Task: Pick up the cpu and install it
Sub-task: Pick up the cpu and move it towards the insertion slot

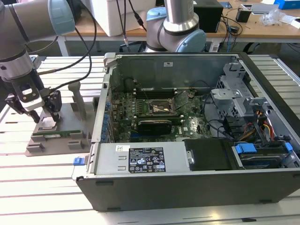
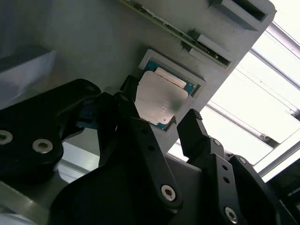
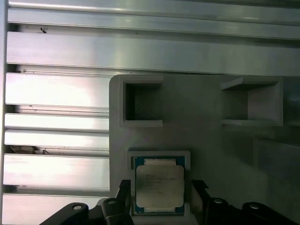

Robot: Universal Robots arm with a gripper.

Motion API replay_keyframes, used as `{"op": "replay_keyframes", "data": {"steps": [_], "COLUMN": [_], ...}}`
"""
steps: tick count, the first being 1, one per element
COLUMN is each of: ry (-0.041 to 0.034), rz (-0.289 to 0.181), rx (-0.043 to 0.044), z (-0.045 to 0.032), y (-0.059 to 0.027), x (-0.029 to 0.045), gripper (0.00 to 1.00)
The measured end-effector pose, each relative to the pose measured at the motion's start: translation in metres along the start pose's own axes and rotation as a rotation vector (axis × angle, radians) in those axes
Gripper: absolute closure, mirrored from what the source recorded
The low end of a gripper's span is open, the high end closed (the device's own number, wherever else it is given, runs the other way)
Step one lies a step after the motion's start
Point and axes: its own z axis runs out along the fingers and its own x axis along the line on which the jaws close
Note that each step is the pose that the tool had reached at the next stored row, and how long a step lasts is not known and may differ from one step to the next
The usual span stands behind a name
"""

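The gripper [image 2: 161, 112] hangs low over the cpu [image 2: 159, 98] with its two black fingers [image 2: 192, 129] spread, one on each side of the chip and neither pressing on it, so it is released and holds nothing. The cpu lies flat, silver top up, in a shallow square pocket of a grey holder block [image 3: 206, 140], and both wrist views show it between the fingertips. Just beside the pocket a long green memory stick [image 2: 161, 22] lies in a slot of the same block, and two open rectangular pockets [image 3: 140, 103] are moulded into the block a little further off. In the exterior view the block sits on the slatted aluminium desk [image 1: 42, 187] at the exterior view's left. Close beside it, toward the exterior view's right, an open computer case [image 1: 187, 187] lies on its side, its motherboard [image 1: 122, 112] exposed and the cpu socket [image 1: 161, 108] near the board's middle. Behind the case stands the base of a second robot arm [image 1: 180, 28].
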Motion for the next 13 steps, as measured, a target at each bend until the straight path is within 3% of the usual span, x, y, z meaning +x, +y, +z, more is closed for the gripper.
{"op": "replay_keyframes", "data": {"steps": [13], "ry": [-0.0002], "rz": [-0.026], "rx": [-0.0026], "z": [0.0110], "y": [-0.0038], "x": [0.0004], "gripper": [0.38]}}
